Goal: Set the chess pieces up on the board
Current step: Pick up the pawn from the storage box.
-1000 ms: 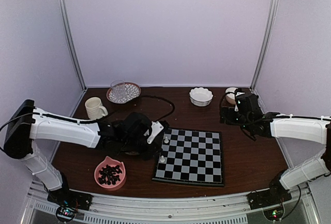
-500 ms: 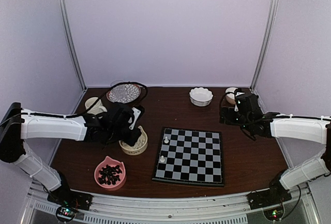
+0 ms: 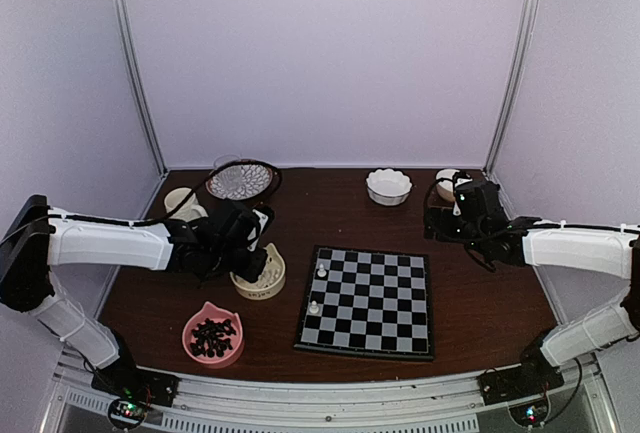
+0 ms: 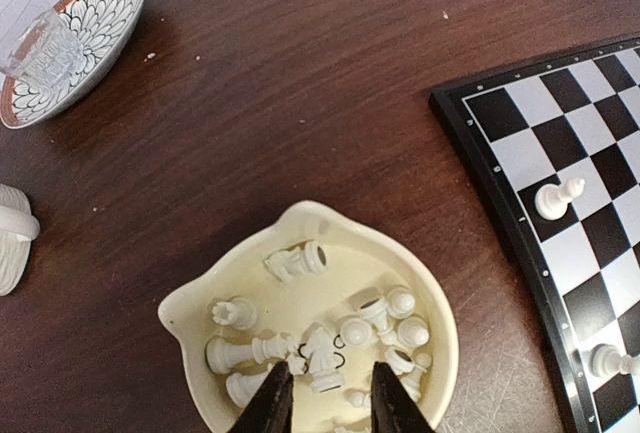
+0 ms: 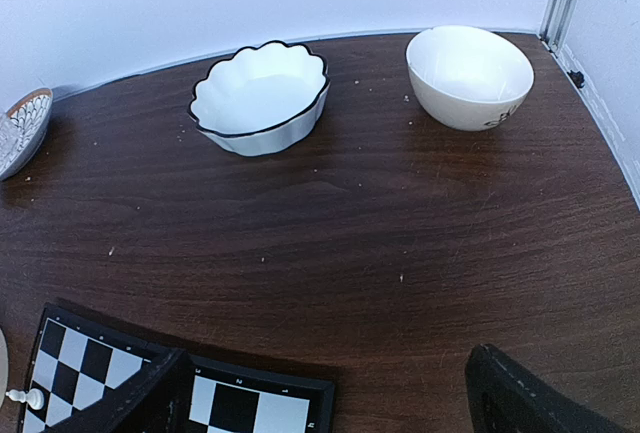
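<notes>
Left gripper (image 4: 330, 373) low over the cream bowl (image 4: 190, 318)

Left arm reaches flat across the table's (image 4: 330, 83) left side, and its dark fingers point down into the wavy-rimmed bowl. They stand narrow, with nothing between them. Glossy white plastic chess pieces (image 4: 385, 305) lie tumbled inside. Two more stand by the left edge of the flat checked board (image 3: 368, 301), at the table's near middle. Right gripper (image 5: 328, 358) hangs wide apart, holding nothing, near the far right corner.

White-shelled arms (image 3: 110, 243), black joints (image 3: 28, 258) and wrists (image 3: 228, 238) — dark tapered gripper fingers (image 4: 268, 408)
</notes>
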